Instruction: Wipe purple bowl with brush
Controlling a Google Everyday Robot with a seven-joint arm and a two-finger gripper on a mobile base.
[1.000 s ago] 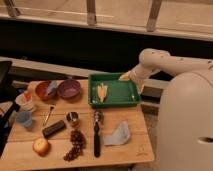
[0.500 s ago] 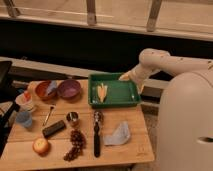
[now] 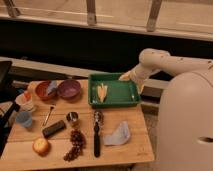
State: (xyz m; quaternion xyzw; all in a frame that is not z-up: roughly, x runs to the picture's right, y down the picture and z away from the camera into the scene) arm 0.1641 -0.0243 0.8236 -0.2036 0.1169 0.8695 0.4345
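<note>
The purple bowl [image 3: 69,89] sits on the wooden table [image 3: 135,146] at the back, right of an orange-brown bowl [image 3: 47,90]. The brush [image 3: 96,133] lies on the table near the front middle, black handle toward me and pale round head at the far end. My gripper [image 3: 124,77] is at the end of the white arm, over the far right corner of the green tray [image 3: 120,93], well right of the bowl and far from the brush.
The green tray holds a yellow item [image 3: 102,91]. On the table: a grey cloth [image 3: 119,135], grapes [image 3: 75,144], a black block [image 3: 53,128], a small metal cup [image 3: 72,118], a thin utensil [image 3: 48,115], a blue cup [image 3: 23,119], a white cup [image 3: 25,100], an orange fruit [image 3: 40,146].
</note>
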